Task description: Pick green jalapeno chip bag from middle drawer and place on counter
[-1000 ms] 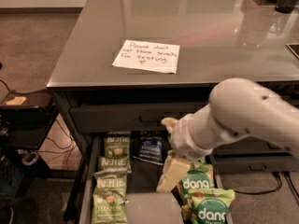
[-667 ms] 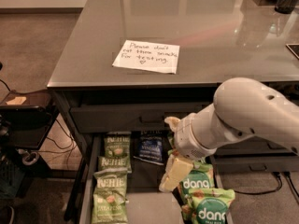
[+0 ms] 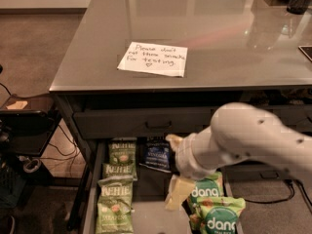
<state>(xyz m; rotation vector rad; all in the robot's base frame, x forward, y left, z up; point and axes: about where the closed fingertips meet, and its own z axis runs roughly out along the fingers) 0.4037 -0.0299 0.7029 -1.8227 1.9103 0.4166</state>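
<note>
The middle drawer [image 3: 90, 194] is pulled open below the counter [image 3: 204, 28]. Several olive-green KETTLE jalapeno chip bags [image 3: 116, 191] lie in a column along its left side. My gripper [image 3: 169, 172] hangs over the drawer's middle, just right of that column, between the KETTLE bags and the dang bags. Its cream fingers [image 3: 178, 191] are spread apart and hold nothing. My white arm hides part of the drawer's right side.
A dark blue bag [image 3: 157, 155] lies at the drawer's back. Bright green dang bags [image 3: 214, 218] lie at its right. A shut drawer with a black handle [image 3: 158, 124] sits above. A handwritten note [image 3: 153, 59] lies on the counter. Cables and a dark stand [image 3: 24, 130] are on the left.
My arm has sunk a little lower over the open drawer. The bags have not moved.
</note>
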